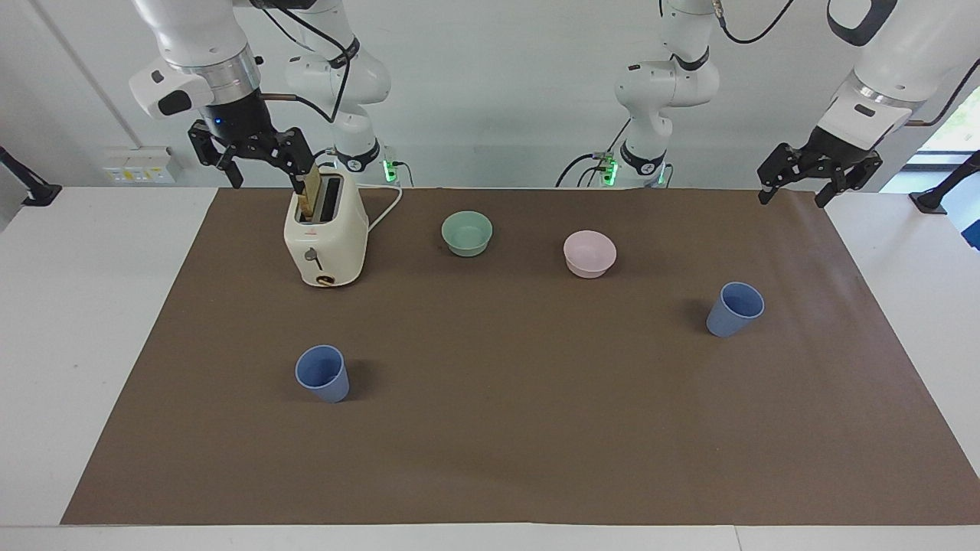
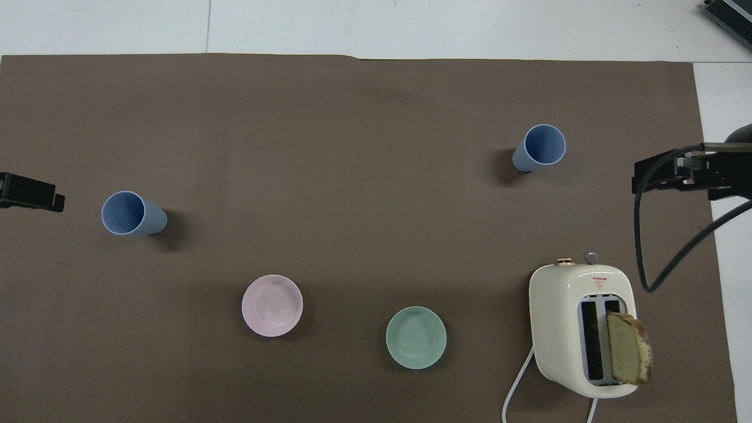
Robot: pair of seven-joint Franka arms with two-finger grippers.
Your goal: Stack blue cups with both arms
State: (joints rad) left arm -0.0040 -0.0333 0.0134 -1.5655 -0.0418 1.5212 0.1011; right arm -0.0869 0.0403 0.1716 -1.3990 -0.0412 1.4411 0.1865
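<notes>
Two blue cups stand upright on the brown mat, well apart. One cup [image 1: 322,373] [image 2: 539,148] is toward the right arm's end. The other cup [image 1: 734,309] [image 2: 132,213] is toward the left arm's end and nearer to the robots than the first. My right gripper [image 1: 264,172] [image 2: 646,176] hangs open and empty high in the air, well clear of the toaster. My left gripper [image 1: 792,195] [image 2: 35,197] hangs open and empty over about the middle of the mat's edge at the left arm's end. Neither gripper touches a cup.
A cream toaster [image 1: 326,239] [image 2: 581,329] with a bread slice [image 1: 310,191] [image 2: 628,348] in one slot stands near the robots at the right arm's end. A pale green bowl [image 1: 467,233] [image 2: 416,337] and a pink bowl [image 1: 589,253] [image 2: 272,305] sit beside it.
</notes>
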